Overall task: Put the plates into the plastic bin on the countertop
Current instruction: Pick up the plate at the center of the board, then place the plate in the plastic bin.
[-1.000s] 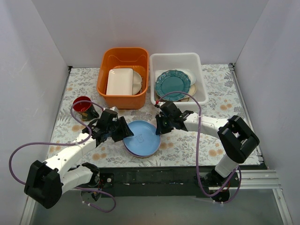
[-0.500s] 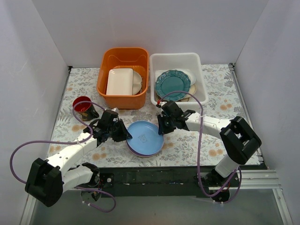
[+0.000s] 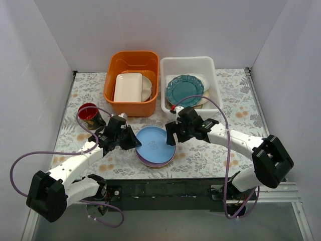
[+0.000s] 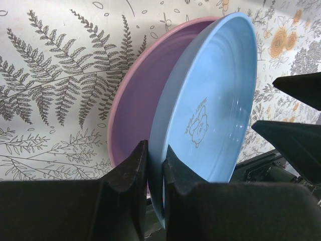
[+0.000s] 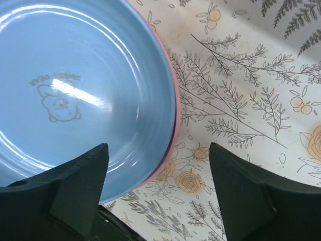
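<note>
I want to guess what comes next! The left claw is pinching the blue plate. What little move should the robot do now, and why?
Probably the right gripper, open over the blue plate's right rim, should lower and close on it. The left gripper pinches the other rim, tipping it off the pink plate, and the plastic bin sits on the right arm's side.

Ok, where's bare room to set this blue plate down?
In the plastic bin, only the far strip behind the teal plate is bare. Countertop is open right of the bin, and left of the orange tub behind the red cup. Crowded centre: left gripper and right gripper at the blue plate.
</note>
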`<action>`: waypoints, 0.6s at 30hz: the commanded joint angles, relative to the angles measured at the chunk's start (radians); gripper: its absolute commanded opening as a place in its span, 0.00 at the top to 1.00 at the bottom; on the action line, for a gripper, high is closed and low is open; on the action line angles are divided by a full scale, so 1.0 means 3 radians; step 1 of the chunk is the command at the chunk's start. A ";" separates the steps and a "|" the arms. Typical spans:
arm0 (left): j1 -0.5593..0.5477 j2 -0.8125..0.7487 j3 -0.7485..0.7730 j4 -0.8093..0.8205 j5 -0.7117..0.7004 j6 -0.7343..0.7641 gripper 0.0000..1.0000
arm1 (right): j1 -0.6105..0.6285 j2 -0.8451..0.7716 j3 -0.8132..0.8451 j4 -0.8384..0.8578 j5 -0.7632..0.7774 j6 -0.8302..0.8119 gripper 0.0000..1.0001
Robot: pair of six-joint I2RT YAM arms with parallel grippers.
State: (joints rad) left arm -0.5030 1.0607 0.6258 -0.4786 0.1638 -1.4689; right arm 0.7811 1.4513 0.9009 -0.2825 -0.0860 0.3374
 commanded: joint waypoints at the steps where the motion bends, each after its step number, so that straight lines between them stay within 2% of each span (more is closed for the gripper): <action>1: -0.0006 -0.0135 0.0169 0.0000 -0.0045 0.0003 1.00 | -0.0011 -0.0235 -0.0022 0.0139 -0.0234 -0.0066 0.06; 10: -0.0006 -0.0334 0.0251 -0.0056 -0.0076 -0.0002 1.00 | -0.0277 -0.0558 -0.0180 0.0420 -0.0756 0.0026 0.02; 18: -0.0001 -0.0601 0.0220 0.0189 0.0057 0.0018 1.00 | -0.0655 -0.0813 -0.0466 0.0895 -0.1431 0.0327 0.02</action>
State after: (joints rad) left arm -0.5030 0.9318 0.6575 -0.4835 0.1501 -1.4685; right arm 0.6350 1.2480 0.8055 -0.1368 -0.3717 0.3698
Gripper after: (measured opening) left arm 0.109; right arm 0.981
